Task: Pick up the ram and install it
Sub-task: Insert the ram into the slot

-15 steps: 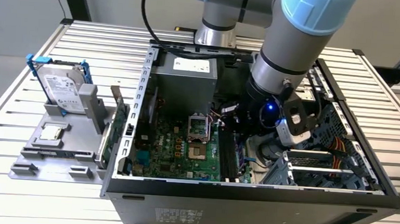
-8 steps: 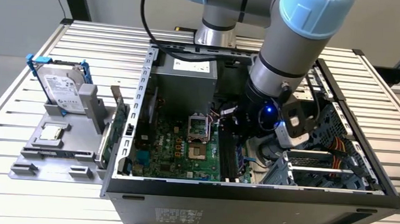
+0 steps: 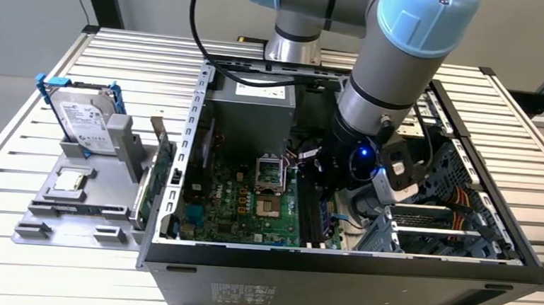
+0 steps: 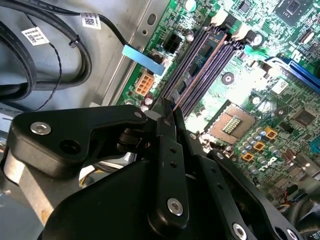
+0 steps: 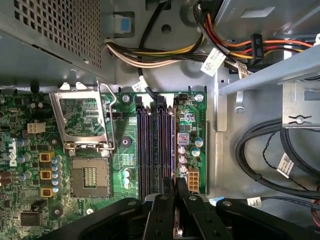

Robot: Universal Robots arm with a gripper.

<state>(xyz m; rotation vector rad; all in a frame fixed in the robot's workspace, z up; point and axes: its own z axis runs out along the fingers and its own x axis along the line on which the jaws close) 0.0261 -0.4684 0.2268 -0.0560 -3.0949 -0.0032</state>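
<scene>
The metal table (image 3: pixel 19 272) is made of long silver slats and there is lots of bare room on it. The big black computer case (image 3: pixel 341 259) lies open on it. Its thin metal edges stand all around. The grey and blue robot arm (image 3: pixel 390 82) reaches down inside, close to the drive cage on the exterior view's right, so that side is tight.

The green motherboard (image 5: pixel 125 145) lies flat on the case floor. The gripper (image 5: pixel 175 182) is right over one end of the long dark memory slots (image 5: pixel 155 140). It is clenched, with its black fingers (image 4: pixel 169 150) pressed close together. I cannot tell where the ram is, between the fingers or in a slot. Thick black cables (image 5: pixel 260 155) curl just beside the board.

A grey holder (image 3: pixel 41 223) sits outside on the exterior view's left, with a hard drive (image 3: pixel 84 123) standing up in it and a green card (image 3: pixel 162 170) near the case wall.

The drive has a white sticker. Small white tags (image 5: pixel 212 61) with bar codes hang on the cables. The print is too small to read.

The wall behind is plain grey.
</scene>
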